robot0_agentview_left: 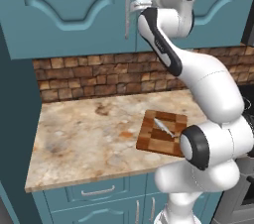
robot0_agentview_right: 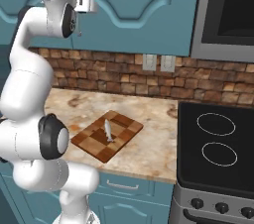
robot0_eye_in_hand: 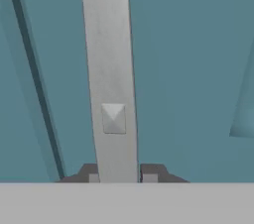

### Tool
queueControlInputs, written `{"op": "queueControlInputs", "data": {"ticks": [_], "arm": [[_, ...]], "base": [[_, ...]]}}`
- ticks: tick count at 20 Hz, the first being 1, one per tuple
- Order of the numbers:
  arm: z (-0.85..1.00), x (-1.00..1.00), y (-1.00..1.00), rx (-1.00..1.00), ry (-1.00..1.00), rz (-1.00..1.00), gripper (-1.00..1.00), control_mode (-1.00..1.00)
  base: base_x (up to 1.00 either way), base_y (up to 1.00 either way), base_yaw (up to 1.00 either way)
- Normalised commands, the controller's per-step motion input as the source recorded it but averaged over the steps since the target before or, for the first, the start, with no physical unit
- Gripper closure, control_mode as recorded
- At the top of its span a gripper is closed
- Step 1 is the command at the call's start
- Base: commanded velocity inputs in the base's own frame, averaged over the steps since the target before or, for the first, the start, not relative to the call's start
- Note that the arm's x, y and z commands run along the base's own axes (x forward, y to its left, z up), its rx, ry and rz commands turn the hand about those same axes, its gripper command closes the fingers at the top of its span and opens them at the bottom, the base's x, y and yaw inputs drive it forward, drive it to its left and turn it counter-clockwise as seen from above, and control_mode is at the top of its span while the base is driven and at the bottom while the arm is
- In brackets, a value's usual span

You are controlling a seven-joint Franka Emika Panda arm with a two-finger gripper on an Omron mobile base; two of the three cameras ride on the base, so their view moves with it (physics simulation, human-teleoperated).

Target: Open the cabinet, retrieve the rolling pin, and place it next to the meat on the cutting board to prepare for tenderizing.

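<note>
Up at the cabinet (robot0_agentview_left: 74, 10), the gripper (robot0_eye_in_hand: 120, 172) is straddling the silver bar handle (robot0_eye_in_hand: 109, 69), its 2 fingertips narrowly flanking the handle, whose long axis is running up and down between them.

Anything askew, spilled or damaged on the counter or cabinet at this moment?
Nothing stands out. The cutting board lies flat on the counter, turned at an angle to its edge, with the meat on top. The cabinet doors are closed, and the gripper straddles a door handle.
</note>
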Motion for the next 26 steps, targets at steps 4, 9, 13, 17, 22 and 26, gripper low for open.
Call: {"op": "queueControlInputs", "data": {"ticks": [4, 9, 13, 17, 22, 26], "arm": [[0.00, 0.41, -0.22, 0.05, 0.01, 0.04, 1.00, -1.00], [0.00, 0.01, 0.00, 0.00, 0.01, 0.00, 1.00, -1.00], [-0.04, 0.00, 0.00, 0.00, 0.00, 0.04, 1.00, -1.00], [-0.14, -0.20, 0.00, 0.00, -0.02, 0.11, 1.00, -1.00], [-0.16, -0.65, -0.01, 0.00, -0.01, 0.16, 1.00, -1.00], [-0.17, -0.98, -0.14, 0.00, 0.00, 0.09, 1.00, -1.00]], "base": [[0.00, 0.00, 0.00], [0.00, 0.00, 0.00], [0.00, 0.00, 0.00], [0.00, 0.00, 0.00], [0.00, 0.00, 0.00], [0.00, 0.00, 0.00]]}}
